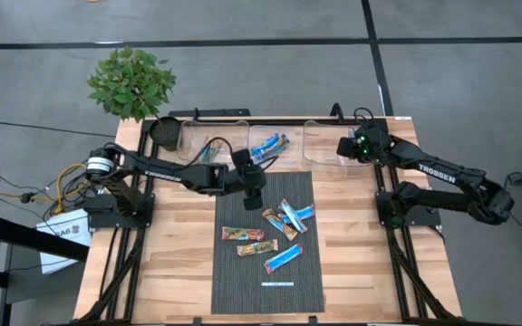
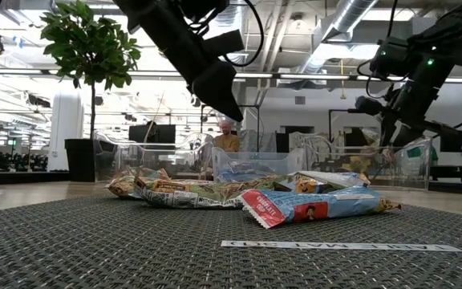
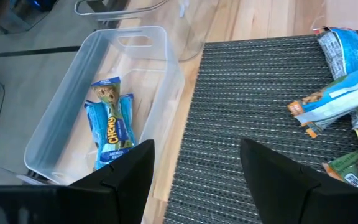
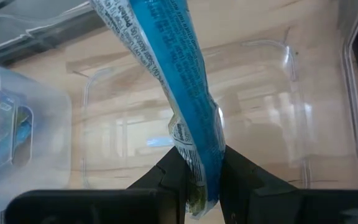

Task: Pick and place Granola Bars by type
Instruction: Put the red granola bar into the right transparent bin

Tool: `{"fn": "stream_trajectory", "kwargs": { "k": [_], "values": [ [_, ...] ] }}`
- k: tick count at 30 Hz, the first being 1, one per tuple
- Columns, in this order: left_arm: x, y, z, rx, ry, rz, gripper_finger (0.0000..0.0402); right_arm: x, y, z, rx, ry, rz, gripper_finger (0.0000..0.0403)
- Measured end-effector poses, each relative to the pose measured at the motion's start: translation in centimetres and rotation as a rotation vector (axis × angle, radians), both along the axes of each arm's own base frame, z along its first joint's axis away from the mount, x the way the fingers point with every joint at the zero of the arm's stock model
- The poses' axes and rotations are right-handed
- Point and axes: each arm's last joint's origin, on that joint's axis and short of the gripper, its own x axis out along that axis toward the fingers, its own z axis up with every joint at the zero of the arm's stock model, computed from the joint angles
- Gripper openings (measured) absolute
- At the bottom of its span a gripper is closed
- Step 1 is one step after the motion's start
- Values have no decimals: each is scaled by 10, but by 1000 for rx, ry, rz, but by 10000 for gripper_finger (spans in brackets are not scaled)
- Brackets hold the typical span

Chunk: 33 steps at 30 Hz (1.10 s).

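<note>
Several foil-wrapped granola bars (image 1: 279, 234) lie loose on the dark woven mat (image 1: 234, 290), blue ones and tan ones mixed. My left gripper (image 3: 197, 149) hangs open over the mat's far edge (image 1: 254, 192), nothing between its fingers. Beyond it the middle clear bin (image 3: 160, 68) holds blue bars (image 3: 112, 127). My right gripper (image 4: 201, 168) is shut on a blue bar (image 4: 160, 43) above the right clear bin (image 1: 324, 140), which shows bare in the right wrist view. My right gripper pinches the blue bar by one end (image 4: 197, 152) between its two fingers. The fingers slant down from above. The rest of the bar sticks out past the fingertips, lifted clear over the right bin's floor (image 4: 253, 124).
Three clear bins stand in a row along the table's far edge; the left bin (image 1: 205, 145) holds some wrappers. A dark pot (image 1: 164, 134) and a potted plant (image 1: 131, 81) stand at the far left. A thin white strip (image 1: 279, 283) lies on the mat's near part.
</note>
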Motion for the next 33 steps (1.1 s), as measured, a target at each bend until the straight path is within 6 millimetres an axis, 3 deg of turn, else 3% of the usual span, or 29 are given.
{"fn": "stream_trajectory", "kwargs": {
  "k": [6, 22, 33],
  "values": [
    [0, -2, 0, -10, -3, 5, 231, 0, 0, 0, -1, 2, 4, 65],
    [0, -3, 0, -32, -18, 21, 231, 1, -1, 1, -24, 7, 37, 151],
    [0, -4, 0, -62, -26, 11, 231, 18, -10, 17, -261, -84, 201, 151]
  ]
}}
